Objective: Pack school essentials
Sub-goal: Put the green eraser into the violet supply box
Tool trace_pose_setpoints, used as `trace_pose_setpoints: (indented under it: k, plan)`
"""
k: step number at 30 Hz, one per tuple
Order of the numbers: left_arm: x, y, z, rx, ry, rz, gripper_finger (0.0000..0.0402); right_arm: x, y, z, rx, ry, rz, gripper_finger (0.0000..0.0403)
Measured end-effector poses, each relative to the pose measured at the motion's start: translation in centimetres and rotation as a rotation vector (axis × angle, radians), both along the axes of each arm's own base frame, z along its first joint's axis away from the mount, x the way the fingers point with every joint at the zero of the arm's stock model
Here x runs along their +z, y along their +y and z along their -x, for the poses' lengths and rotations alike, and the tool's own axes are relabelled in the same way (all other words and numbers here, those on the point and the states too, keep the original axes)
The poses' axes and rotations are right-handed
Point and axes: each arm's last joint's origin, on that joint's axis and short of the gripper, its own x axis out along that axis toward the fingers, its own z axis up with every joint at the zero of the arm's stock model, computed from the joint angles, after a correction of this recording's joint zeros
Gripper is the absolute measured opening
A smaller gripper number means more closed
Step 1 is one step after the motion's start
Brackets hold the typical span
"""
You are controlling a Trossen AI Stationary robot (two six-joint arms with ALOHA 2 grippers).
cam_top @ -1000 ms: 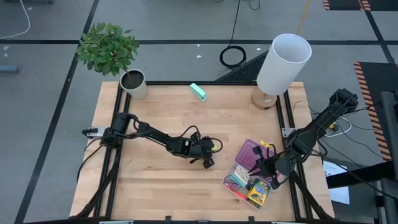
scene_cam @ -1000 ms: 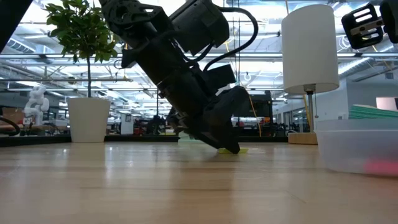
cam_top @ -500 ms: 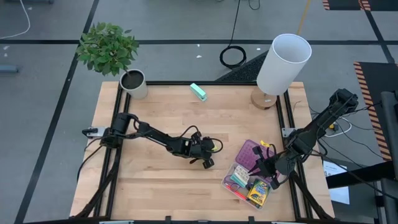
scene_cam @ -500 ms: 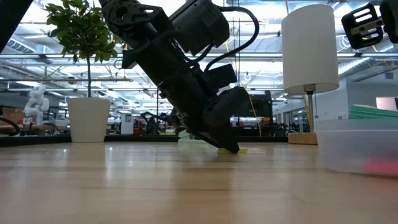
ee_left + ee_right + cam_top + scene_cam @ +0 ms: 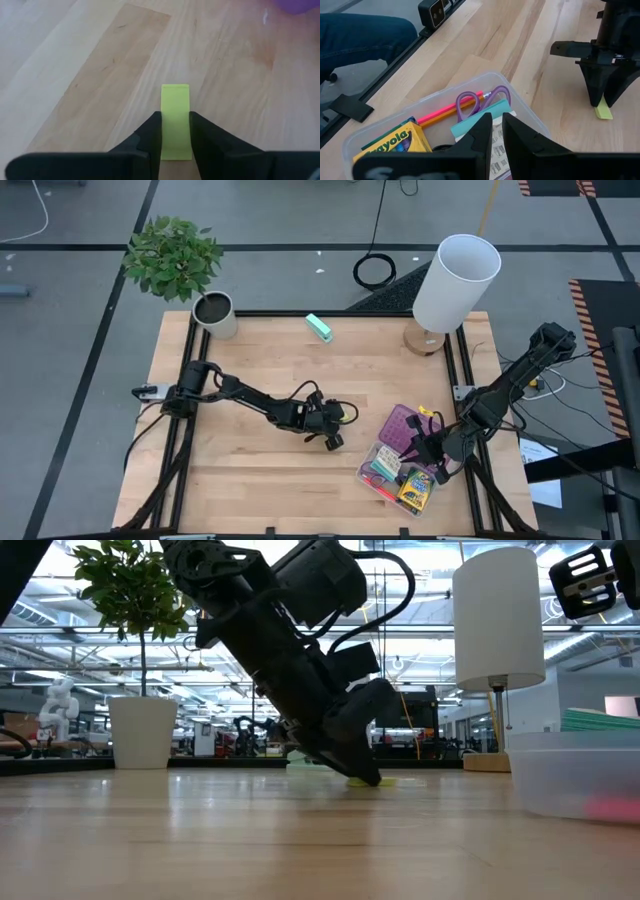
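Note:
A small yellow eraser (image 5: pixel 175 105) lies flat on the wooden table near its middle. My left gripper (image 5: pixel 336 443) slants down onto it, with one finger on each side. A clear plastic box (image 5: pixel 398 468) at the near right holds purple-handled scissors (image 5: pixel 479 100), a red pen and an orange pencil (image 5: pixel 447 113), a crayon box (image 5: pixel 395 142) and a teal card (image 5: pixel 479 119). My right gripper (image 5: pixel 496 125) hovers over that box, shut and holding nothing. My left gripper pinches the eraser by its two long sides (image 5: pixel 175 142) between its two fingers, at the end nearer the wrist. The fingers slant down from the table's left and lie along the eraser. The eraser lies flat on the table, its far end (image 5: pixel 388 781) past the fingertips.
A teal block (image 5: pixel 319 327) lies near the far edge. A white lamp (image 5: pixel 455 275) stands at the far right and a potted plant (image 5: pixel 212 310) at the far left. A person's leg (image 5: pixel 360 35) shows beyond the near edge. Bare wood lies left and near.

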Motion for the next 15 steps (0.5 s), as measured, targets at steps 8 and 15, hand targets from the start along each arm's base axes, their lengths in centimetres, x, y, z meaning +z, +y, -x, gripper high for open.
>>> trace_pose_setpoints:
  k: [8,15]
  plan:
    - [2.8,-0.5,0.2,-0.013,-0.074,0.015,0.0093,0.0,-0.1,-0.1,-0.021,-0.016,0.013,0.0036]
    - [6.4,-1.9,0.5,-0.047,-0.203,0.039,0.0093,-1.1,-0.2,0.0,0.0,-0.093,0.04,0.0036]
